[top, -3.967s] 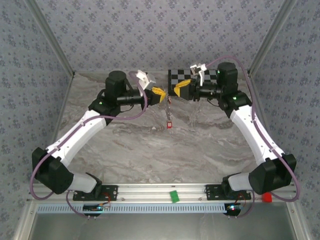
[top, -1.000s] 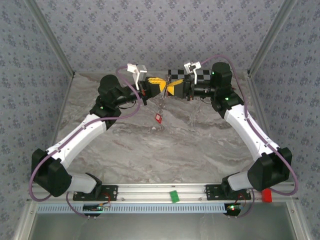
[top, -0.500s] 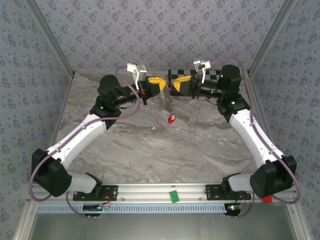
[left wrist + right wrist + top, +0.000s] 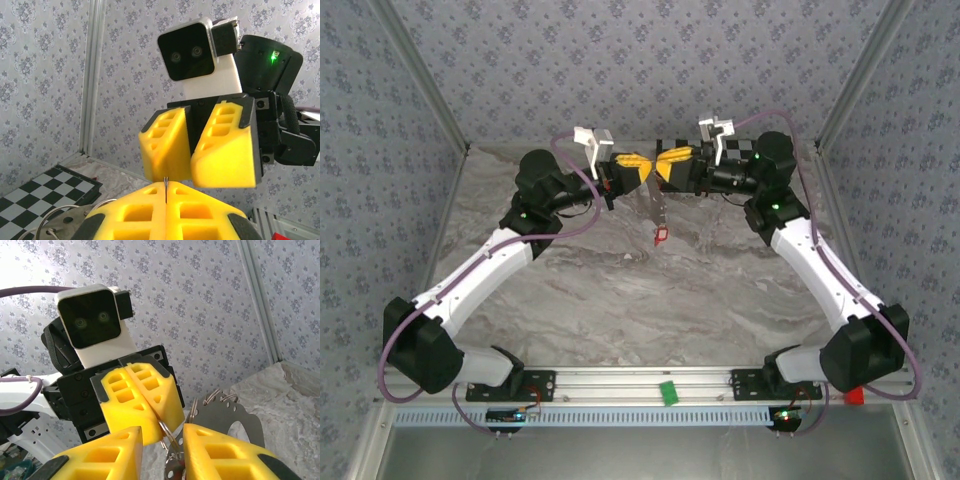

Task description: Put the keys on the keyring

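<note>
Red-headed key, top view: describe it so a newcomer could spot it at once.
At the far edge of the grey marble table, the yellow left gripper and right gripper face each other. A silvery metal tag hangs below them, the small red-headed key at its lower end. The other red thing, a plain block, sits by the right arm's base.

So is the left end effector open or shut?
Shut: the left end effector's yellow fingers meet, with the thin wire of the keyring pinched between them.

red key (image 4: 661, 237), grey marble table (image 4: 620, 300), b/w checkerboard (image 4: 45, 186)
</note>
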You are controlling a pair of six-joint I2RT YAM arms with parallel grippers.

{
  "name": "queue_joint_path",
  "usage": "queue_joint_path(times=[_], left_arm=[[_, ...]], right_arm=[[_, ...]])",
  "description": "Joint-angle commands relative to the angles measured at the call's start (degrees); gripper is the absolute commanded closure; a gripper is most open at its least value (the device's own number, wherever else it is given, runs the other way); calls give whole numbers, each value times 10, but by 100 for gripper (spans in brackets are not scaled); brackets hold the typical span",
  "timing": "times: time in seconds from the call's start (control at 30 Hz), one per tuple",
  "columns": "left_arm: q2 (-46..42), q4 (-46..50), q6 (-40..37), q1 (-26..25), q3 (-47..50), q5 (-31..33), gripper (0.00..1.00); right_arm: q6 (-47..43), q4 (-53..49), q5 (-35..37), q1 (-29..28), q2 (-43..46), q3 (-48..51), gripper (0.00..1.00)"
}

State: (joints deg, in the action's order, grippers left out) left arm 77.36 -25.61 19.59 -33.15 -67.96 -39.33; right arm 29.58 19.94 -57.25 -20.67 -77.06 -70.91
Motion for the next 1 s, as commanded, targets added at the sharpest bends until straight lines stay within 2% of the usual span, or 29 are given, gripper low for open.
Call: queue_joint_path(times=[0.0, 0.13, 0.53, 0.7, 0.8, 0.97], left_arm=[[-2, -37, 6, -4, -17, -1, 100], [-3, -38, 8, -3, -17, -1, 100], [-4, -39, 13, -4, -15, -2, 100], [-6, -13, 2, -3, -16, -6, 99], [-11, 27, -15, -1, -20, -17, 84], [-28, 67, -31, 14, -9, -24, 77]], right_arm=[[5, 13, -13, -3, -4, -5, 73], [2, 10, -13, -7, -8, -8, 77], [-22, -33, -19, -12, -9, -18, 100], [-108, -159, -15, -14, -4, -55, 100], [-174, -256, -13, -15, -4, -90, 100], [-238, -376, 1, -16, -13, -143, 100]])
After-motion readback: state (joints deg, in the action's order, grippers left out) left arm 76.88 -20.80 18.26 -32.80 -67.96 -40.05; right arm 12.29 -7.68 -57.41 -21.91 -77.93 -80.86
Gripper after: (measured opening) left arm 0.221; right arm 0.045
